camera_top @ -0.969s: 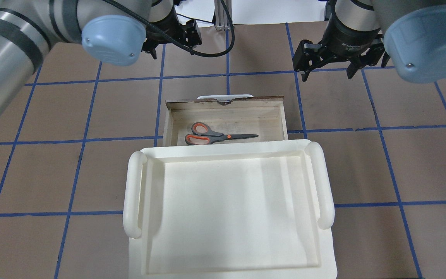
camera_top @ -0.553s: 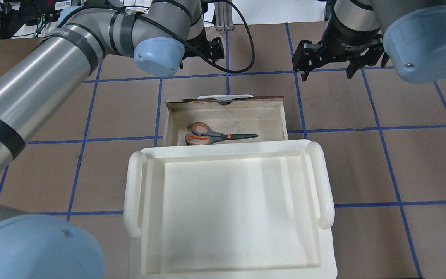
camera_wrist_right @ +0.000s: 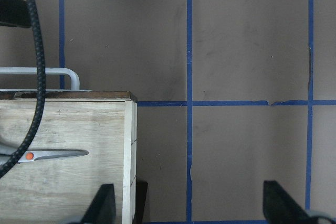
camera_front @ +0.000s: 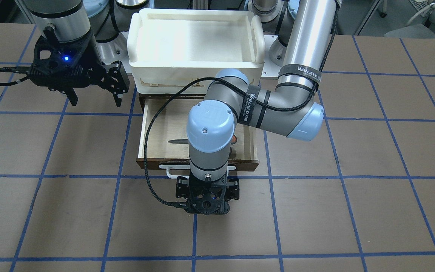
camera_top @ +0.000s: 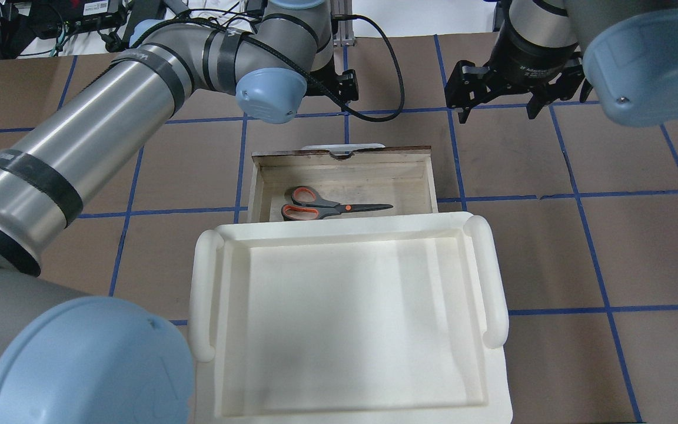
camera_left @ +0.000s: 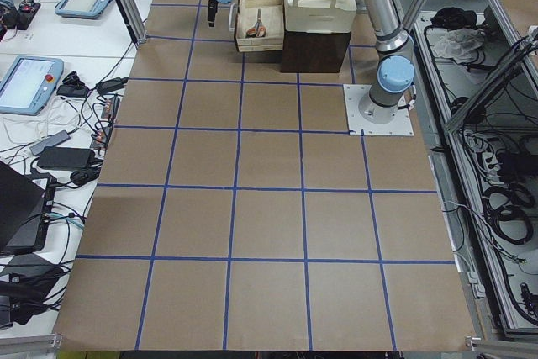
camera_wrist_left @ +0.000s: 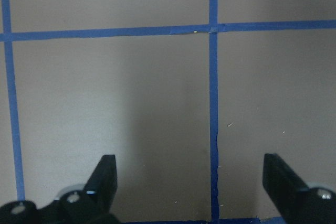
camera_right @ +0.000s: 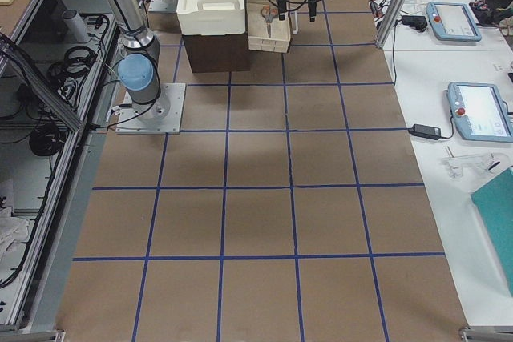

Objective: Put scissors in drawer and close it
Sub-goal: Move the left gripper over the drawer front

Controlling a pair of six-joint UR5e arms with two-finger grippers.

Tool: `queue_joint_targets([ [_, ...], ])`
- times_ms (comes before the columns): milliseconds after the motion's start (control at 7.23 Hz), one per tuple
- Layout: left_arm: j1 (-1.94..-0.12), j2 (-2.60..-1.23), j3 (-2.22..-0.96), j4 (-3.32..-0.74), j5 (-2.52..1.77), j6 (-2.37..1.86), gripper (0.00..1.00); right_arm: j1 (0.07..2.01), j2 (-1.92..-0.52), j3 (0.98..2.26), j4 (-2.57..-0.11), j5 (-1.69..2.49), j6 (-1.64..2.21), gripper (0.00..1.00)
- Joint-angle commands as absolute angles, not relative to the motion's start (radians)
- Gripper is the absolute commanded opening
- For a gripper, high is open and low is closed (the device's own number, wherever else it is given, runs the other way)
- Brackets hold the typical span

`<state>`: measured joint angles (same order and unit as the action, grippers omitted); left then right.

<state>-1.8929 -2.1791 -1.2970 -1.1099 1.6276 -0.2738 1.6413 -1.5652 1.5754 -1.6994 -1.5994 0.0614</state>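
Observation:
The scissors [camera_top: 327, 207], grey-and-orange handles and dark blades, lie flat inside the open wooden drawer [camera_top: 345, 155], blades toward the robot's right. They also show in the right wrist view [camera_wrist_right: 52, 155]. The drawer's white bar handle [camera_top: 342, 145] faces away from the robot. My left gripper [camera_wrist_left: 193, 182] is open and empty, pointing down at bare table just beyond the handle [camera_front: 169, 173]. My right gripper [camera_top: 498, 111] is open and empty, hovering beyond the drawer's right corner [camera_wrist_right: 128, 98].
A cream-white plastic bin [camera_top: 203, 294] sits on top of the cabinet above the drawer, on the robot's side. The left arm's black cable [camera_front: 149, 151] hangs over the drawer. Brown table with a blue tape grid [camera_top: 574, 194] lies all around.
The left arm has swung to the right along the far side of the drawer, bringing its wrist in line with the handle. The right arm, drawer and scissors have not moved.

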Motion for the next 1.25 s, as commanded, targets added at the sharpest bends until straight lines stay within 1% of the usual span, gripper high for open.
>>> queue_joint_targets([
  [0,-1.902,-2.183,-1.302,-1.17,1.626,-0.268,1.0,1.641,-1.565,1.575,-1.7,-1.601,0.061,1.0],
  [415,-1.916,-2.148,-1.301,-1.294,1.612,-0.282,1.0,1.641,-1.566,1.577,-1.701,-1.603,0.061,1.0],
  [830,-1.927,-2.074,-1.313,-1.426,1.542,-0.333,1.0,1.641,-1.565,1.577,-1.703,-1.603,0.061,1.0],
  [1107,-1.951,-2.022,-1.366,-1.479,1.534,-0.341,1.0,1.64,-1.566,1.577,-1.703,-1.603,0.061,1.0],
])
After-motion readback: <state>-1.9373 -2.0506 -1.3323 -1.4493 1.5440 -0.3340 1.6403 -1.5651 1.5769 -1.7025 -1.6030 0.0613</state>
